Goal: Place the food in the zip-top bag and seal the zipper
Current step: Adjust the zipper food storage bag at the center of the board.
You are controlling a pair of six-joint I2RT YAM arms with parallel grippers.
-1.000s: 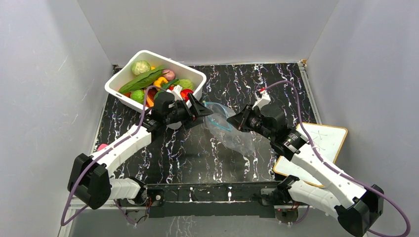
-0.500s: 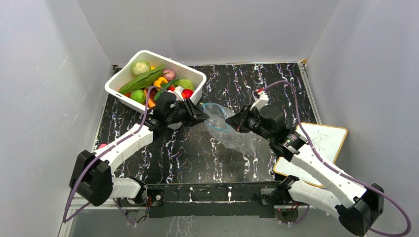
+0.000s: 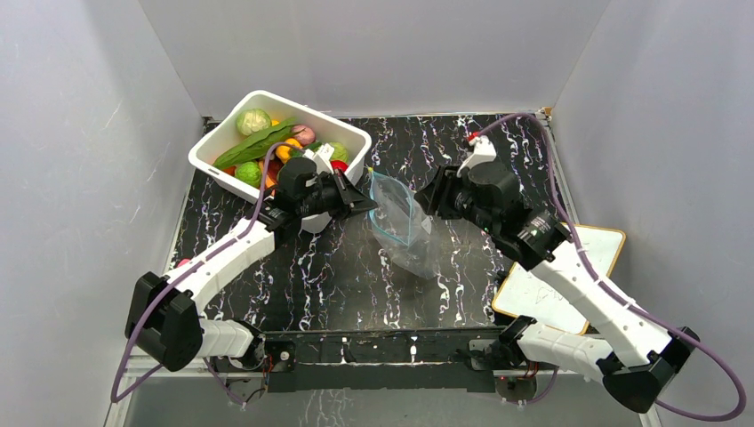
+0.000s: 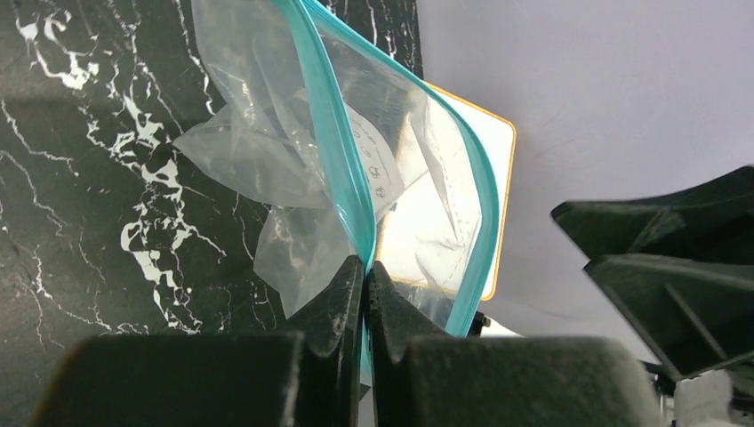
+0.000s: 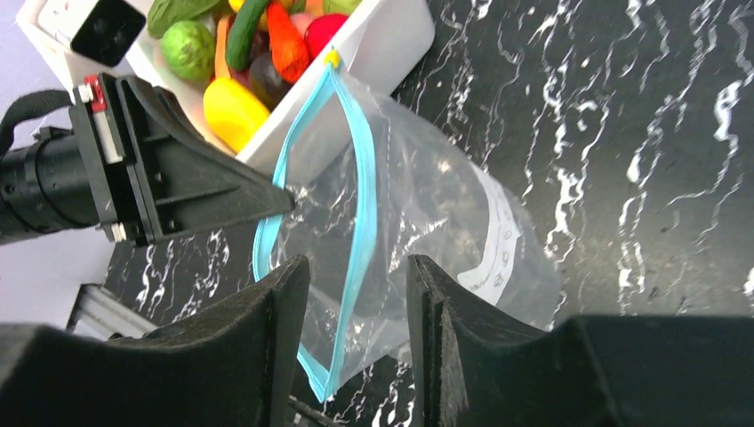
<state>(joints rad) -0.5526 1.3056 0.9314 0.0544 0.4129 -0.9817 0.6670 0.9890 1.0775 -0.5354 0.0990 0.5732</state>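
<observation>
**Bag held open between 2 grippers, no food in it yet**

The left gripper is clamped on the zipper. In the left wrist view both fingers pinch the teal strip with no gap showing. The zip-top bag hangs straight ahead of those fingertips, with its top lifted and its mouth spread into an open loop. The bag's bottom seems to rest on the table.

The right gripper is at the opposite lip with its fingers apart. That lip's strip runs between them and is not pinched. I can't tell whether either pad touches the plastic.

The bag's long axis runs from the mouth, up between the 2 grippers, down and back toward the arm bases.

All the food sits in the white tub. The tub is behind and beside the left gripper, and beyond the bag as seen from the right one. Nothing shows inside the bag.

Judgement: this is the bag-opening step, and loading hasn't started. The left arm is nearer the tub but is busy holding the lip. The right fingers probably need to close on their lip before 1 arm can go for a piece. The risk is that the mouth collapses if the only grip slips.
</observation>
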